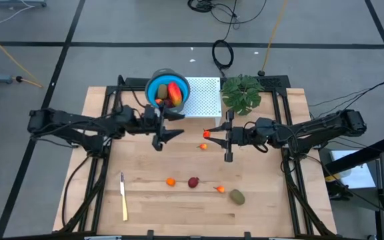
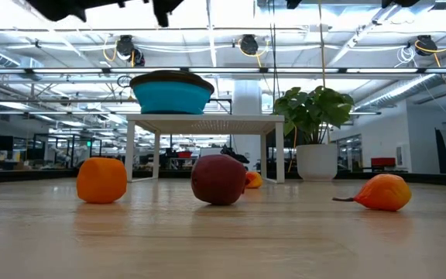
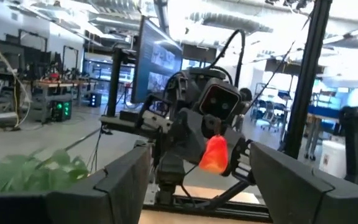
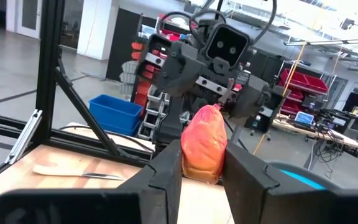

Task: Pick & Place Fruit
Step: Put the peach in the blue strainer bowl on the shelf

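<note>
My right gripper [image 1: 210, 134] [image 4: 204, 163] hovers over the table's middle, shut on a small orange-red fruit piece [image 4: 204, 148]. My left gripper [image 1: 174, 126] [image 3: 201, 163] faces it from the left, open and holding nothing. A blue bowl [image 1: 159, 87] on a white stand [image 1: 204, 97] holds the oblong red-orange-yellow piece [image 1: 175, 92] and an olive-brown oval [image 1: 163, 92]. On the table lie an orange piece [image 1: 171, 181], a dark red ball [image 1: 193, 182], a stemmed orange piece [image 1: 220, 189], an olive-brown oval [image 1: 237, 197] and a tiny orange piece [image 1: 204, 146]. My right gripper pinches the orange-red fruit piece by its lower half [image 4: 202, 171] between its two fingers, one on each side. The fingers reach level from the table's right. The piece stands upright above the fingertips, lifted clear of the table.
A cream-yellow knife [image 1: 123, 195] lies near the table's front left. A leafy plant [image 1: 242, 92] stands to the right of the stand at the far edge. The tiny orange piece lies between the two grippers and the row of fruit.
</note>
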Robot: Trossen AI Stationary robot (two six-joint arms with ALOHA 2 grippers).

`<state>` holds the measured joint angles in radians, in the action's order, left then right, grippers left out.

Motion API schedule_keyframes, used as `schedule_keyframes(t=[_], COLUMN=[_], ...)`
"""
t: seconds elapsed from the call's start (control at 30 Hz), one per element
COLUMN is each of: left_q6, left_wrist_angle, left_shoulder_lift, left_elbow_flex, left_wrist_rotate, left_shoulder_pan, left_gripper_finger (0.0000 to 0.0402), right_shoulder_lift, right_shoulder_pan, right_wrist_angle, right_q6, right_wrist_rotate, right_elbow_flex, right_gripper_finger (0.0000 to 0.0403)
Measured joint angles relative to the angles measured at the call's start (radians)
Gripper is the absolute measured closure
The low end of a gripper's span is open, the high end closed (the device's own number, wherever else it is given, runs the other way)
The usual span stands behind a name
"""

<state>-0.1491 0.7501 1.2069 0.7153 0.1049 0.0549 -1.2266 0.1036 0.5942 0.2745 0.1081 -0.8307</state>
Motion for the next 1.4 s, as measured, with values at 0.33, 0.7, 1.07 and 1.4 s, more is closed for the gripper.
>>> schedule_keyframes(t=[0.33, 0.7, 1.07, 1.4], left_q6=[0.110, 0.141, 0.147, 0.150], left_wrist_angle=[-0.223, -0.262, -0.332, -0.336], left_shoulder_lift=[0.120, 0.222, 0.249, 0.249], left_elbow_flex=[0.206, 0.332, 0.381, 0.381], left_wrist_rotate=[0.002, 0.002, 0.003, 0.003], left_shoulder_pan=[-0.034, -0.039, -0.039, -0.038], left_gripper_finger=[0.0124, 0.0123, 0.0138, 0.0276], right_shoulder_lift=[0.000, 0.000, 0.000, 0.000], right_shoulder_pan=[0.000, 0.000, 0.000, 0.000], right_wrist_angle=[-0.001, 0.000, 0.000, 0.000], right_q6=[0.000, 0.000, -0.003, -0.025], right_wrist_rotate=[0.027, 0.026, 0.026, 0.027], right_elbow_flex=[0.000, 0.000, 0.000, 0.000], right_gripper_finger=[0.0312, 0.0312, 0.0312, 0.0312])
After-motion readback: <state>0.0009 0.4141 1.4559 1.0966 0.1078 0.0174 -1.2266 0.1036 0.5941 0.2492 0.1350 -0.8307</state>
